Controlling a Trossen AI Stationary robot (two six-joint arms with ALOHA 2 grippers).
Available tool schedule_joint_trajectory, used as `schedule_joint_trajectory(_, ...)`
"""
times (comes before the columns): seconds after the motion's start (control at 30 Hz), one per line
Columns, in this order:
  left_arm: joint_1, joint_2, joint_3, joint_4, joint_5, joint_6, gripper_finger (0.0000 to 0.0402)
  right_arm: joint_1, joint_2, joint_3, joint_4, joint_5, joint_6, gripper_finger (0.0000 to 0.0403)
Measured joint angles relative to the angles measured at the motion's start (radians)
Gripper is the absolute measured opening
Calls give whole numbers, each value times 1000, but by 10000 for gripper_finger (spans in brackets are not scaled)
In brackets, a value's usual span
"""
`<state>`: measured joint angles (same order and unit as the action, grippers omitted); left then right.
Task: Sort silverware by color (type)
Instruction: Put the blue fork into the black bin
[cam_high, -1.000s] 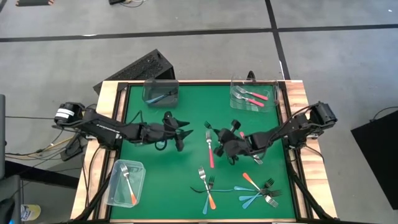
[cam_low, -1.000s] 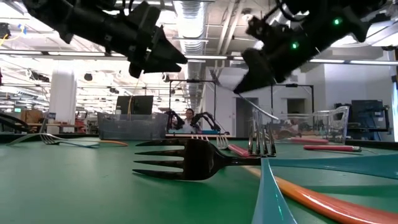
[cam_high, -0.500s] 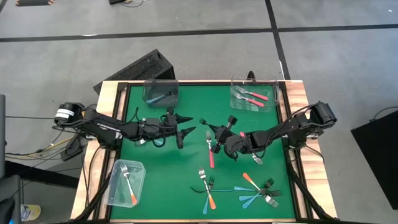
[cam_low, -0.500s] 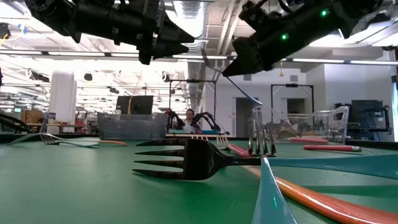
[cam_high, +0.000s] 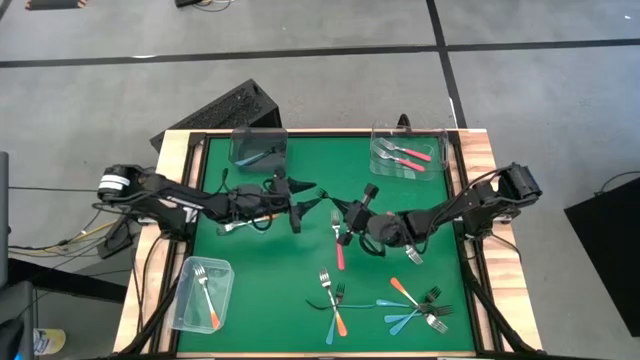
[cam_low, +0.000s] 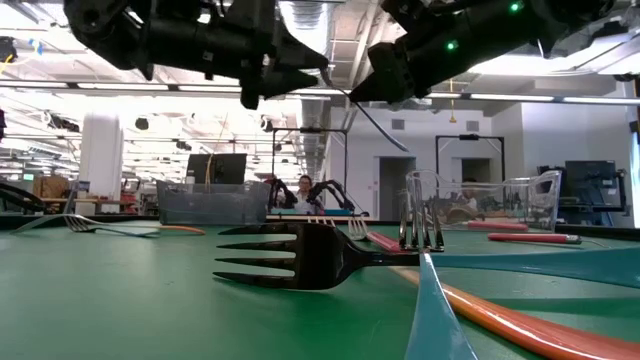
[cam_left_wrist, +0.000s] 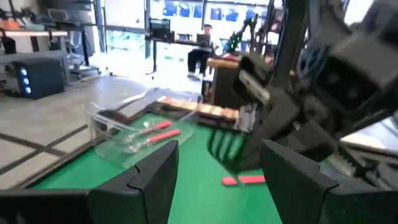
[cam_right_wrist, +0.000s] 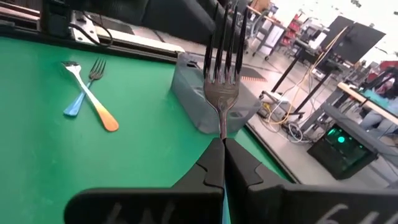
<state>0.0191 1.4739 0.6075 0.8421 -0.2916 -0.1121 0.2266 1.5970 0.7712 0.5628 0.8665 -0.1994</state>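
My right gripper (cam_high: 347, 214) is shut on a fork (cam_right_wrist: 224, 56) above the middle of the green mat. The silver tines point toward my left gripper (cam_high: 308, 200), and the fingers hide the handle. The left gripper is open and level. In the left wrist view its fingers (cam_left_wrist: 155, 171) stand on either side of the tines (cam_left_wrist: 225, 144), short of them. A pink fork (cam_high: 339, 243) lies flat on the mat under the right gripper. Several orange and blue forks (cam_high: 405, 302) lie near the front. My right gripper pinches the fork's neck (cam_right_wrist: 222, 127), just below the tines, between its two shut fingers. The fingers come about level from the table's right side and lie along the fork. The fork is lifted clear of the mat, and its tines stick out ahead of the fingertips.
Three clear containers sit on the mat. One at the far left (cam_high: 258, 148) holds a blue fork, one at the far right (cam_high: 405, 153) holds pink forks, and one at the near left (cam_high: 203, 293) holds an orange fork. A raised wooden frame (cam_high: 475, 160) borders the mat.
My right gripper has risen with the fork and rolled, so the tines now point at my left gripper. My left gripper has moved toward the table's right, closer to the fork, and tipped up to level.
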Motion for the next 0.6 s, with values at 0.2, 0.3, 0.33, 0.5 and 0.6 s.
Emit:
schedule_joint_trajectory(0.2, 0, 93, 71, -2, -7, 18, 202, -1, 0, 0, 11, 1, -17, 14)
schedule_joint_trajectory(0.3, 0, 98, 81, -9, -29, 17, 177, 0, 0, 0, 6, 1, -13, 14)
schedule_joint_trajectory(0.33, 0, 98, 84, -6, -39, 17, 166, 0, 0, 0, 1, 1, -10, 14)
schedule_joint_trajectory(0.5, 1, 69, 84, -52, -54, 40, 88, 6, 0, 0, -1, 4, 14, 20)
schedule_joint_trajectory(0.6, 0, 53, 84, -84, -51, 75, 26, 8, 0, 0, 0, 3, 24, 25)
